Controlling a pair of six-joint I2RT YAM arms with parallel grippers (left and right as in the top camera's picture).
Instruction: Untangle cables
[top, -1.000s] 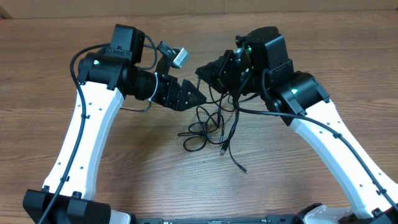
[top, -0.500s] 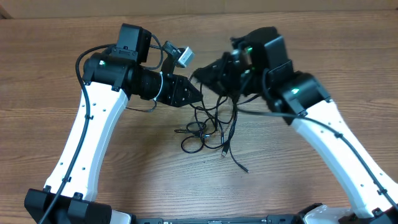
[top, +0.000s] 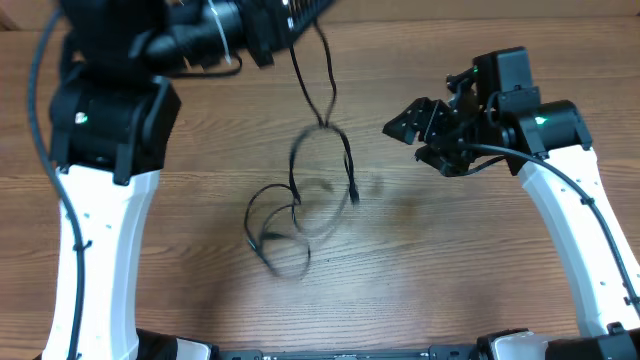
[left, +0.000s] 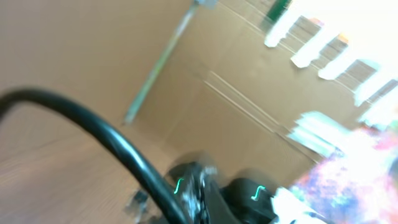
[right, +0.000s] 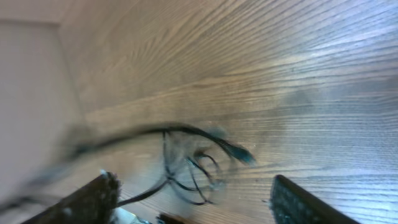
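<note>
The cables (top: 322, 130) are thin black cords. One strand hangs from my left gripper (top: 296, 22), which is lifted high at the top edge of the overhead view and shut on it. The lower loops (top: 290, 215) swing blurred just above or on the wood, with a plug (top: 353, 195) dangling. My right gripper (top: 403, 140) stands open to the right of the cords, apart from them. In the right wrist view its fingers (right: 93, 199) are spread wide, with nothing between them, and the cables (right: 193, 165) lie beyond. The left wrist view is motion-blurred and hides the jaws.
The wooden table (top: 450, 260) spreads all round the cords. A thick black arm wire (left: 93, 130) crosses the left wrist view in front of cardboard panels (left: 205, 93). Both white arm links run along the left and right sides of the table.
My left gripper shut on a cord and rose up and left, lifting the bundle. The right gripper opened, let go and drew back to the right.
</note>
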